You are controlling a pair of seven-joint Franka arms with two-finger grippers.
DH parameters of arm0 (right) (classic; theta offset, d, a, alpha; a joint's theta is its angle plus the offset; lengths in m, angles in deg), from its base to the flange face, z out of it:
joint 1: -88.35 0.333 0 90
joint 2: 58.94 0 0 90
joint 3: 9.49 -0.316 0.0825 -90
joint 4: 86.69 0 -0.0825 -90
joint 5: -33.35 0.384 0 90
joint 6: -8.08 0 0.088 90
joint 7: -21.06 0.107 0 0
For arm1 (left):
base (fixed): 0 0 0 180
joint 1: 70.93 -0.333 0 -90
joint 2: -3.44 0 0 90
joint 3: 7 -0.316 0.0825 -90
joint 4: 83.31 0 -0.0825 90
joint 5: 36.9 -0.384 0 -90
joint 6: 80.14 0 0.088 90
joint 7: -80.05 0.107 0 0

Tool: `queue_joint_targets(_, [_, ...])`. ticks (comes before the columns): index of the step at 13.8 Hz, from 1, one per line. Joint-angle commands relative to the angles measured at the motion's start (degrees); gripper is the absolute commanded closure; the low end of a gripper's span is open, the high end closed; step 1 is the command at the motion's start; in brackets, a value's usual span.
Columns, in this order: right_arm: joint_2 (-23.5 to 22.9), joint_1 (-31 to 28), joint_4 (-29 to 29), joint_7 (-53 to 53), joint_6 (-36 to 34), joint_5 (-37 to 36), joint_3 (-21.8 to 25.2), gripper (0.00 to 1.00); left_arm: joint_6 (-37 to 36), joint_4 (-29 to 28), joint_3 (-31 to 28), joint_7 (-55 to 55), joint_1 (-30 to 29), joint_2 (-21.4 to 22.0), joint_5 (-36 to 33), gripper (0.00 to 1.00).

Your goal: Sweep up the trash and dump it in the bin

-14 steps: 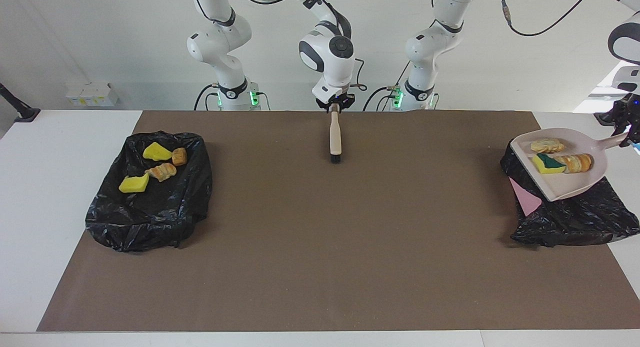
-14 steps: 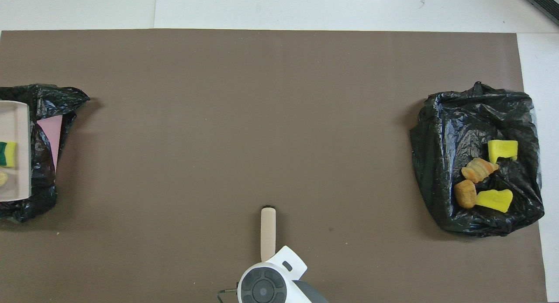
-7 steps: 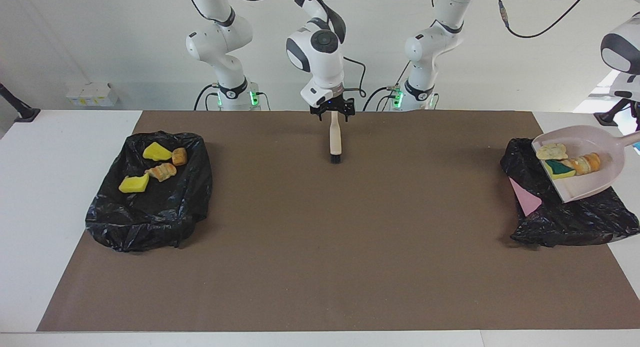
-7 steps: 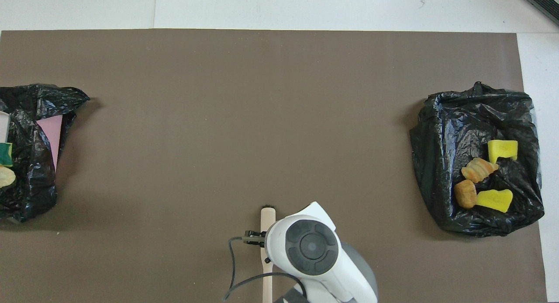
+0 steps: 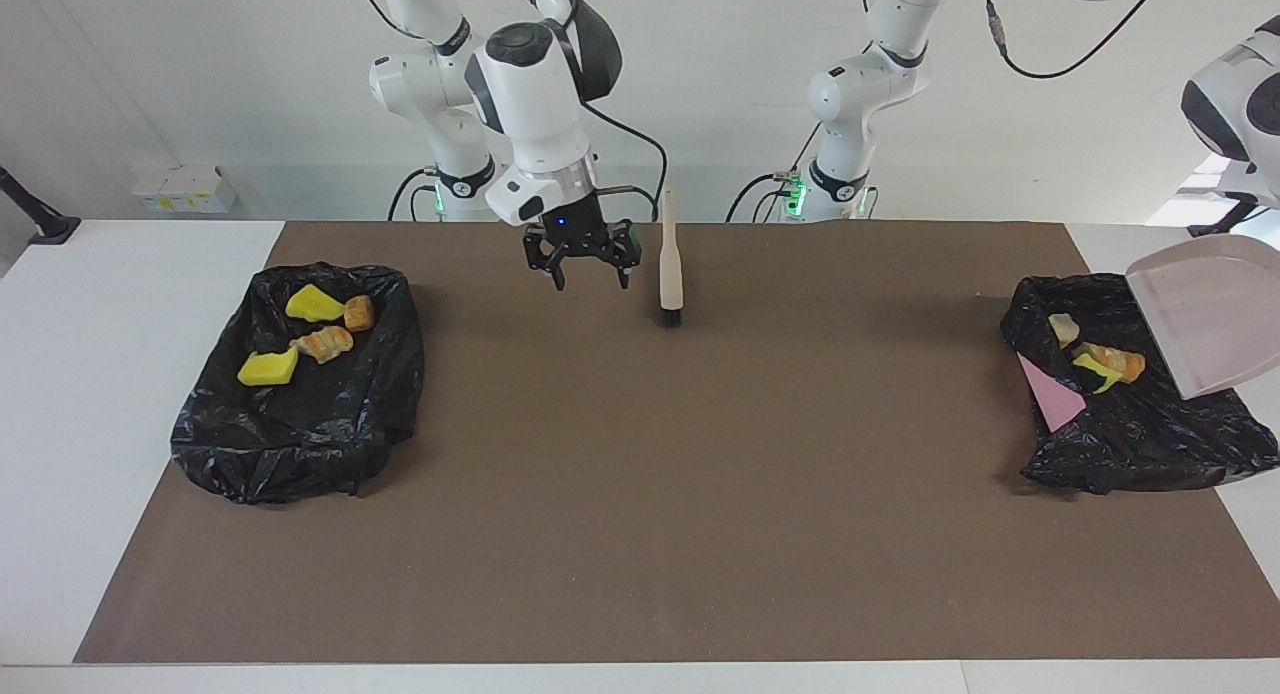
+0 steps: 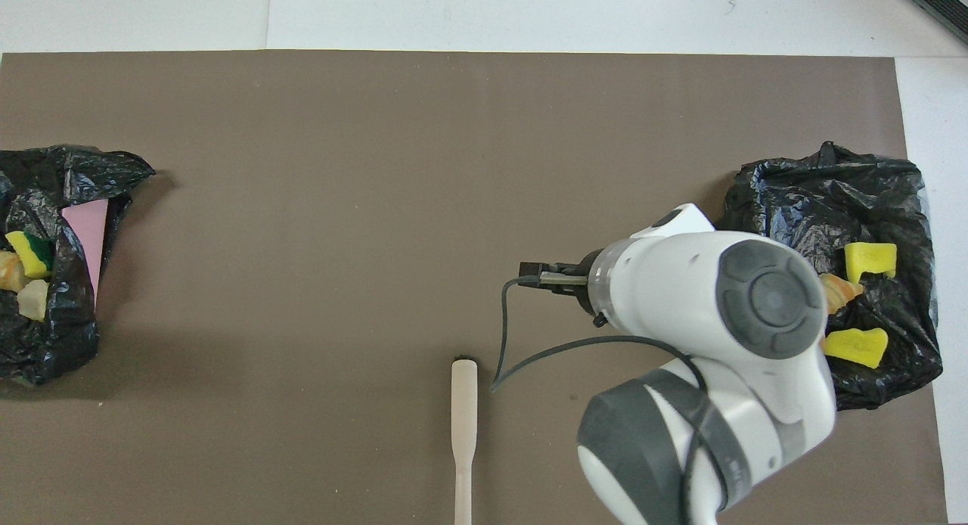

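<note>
My right gripper (image 5: 583,266) hangs open and empty over the brown mat, beside the beige hand brush (image 5: 671,269). The brush (image 6: 463,419) rests free on the mat, bristle end away from the robots. The beige dustpan (image 5: 1200,314) hangs tilted and empty over the black-lined bin (image 5: 1130,439) at the left arm's end. Its handle runs out of view, where my left gripper holds it. Three pieces of trash (image 5: 1100,362) lie in that bin (image 6: 45,343): a green-and-yellow sponge (image 6: 30,253) and two tan lumps.
A second black-lined bin (image 5: 300,424) at the right arm's end holds several scraps (image 5: 312,302), yellow sponges and orange-brown lumps. In the overhead view my right arm covers part of that bin (image 6: 802,200). A pink bin wall (image 5: 1050,394) shows under the torn bag.
My right gripper opened, let go of the brush and moved toward the right arm's end. The dustpan tipped up and its three scraps slid into the bin.
</note>
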Motion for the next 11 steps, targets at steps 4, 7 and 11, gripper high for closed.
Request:
queue_joint_targets(4, [-0.04, -10.24, 12.46, -12.4, -14.14, -3.62, -0.7, 0.0, -1.73, -0.41, -0.17, -4.05, 3.01, 2.84, 0.46, 1.0])
queue_joint_targets(7, [-1.0, -13.14, 18.52, -12.31, -22.93, -8.47, -0.7, 0.0, -6.3, -0.32, -0.17, -9.05, 6.35, 2.75, 9.14, 1.0])
queue_joint_targets(11, [-4.16, -15.44, 26.26, -12.13, -33.14, -12.05, -0.7, 0.0, -11.93, -0.32, -0.08, -20.21, 9.26, 2.84, 21.97, 1.0])
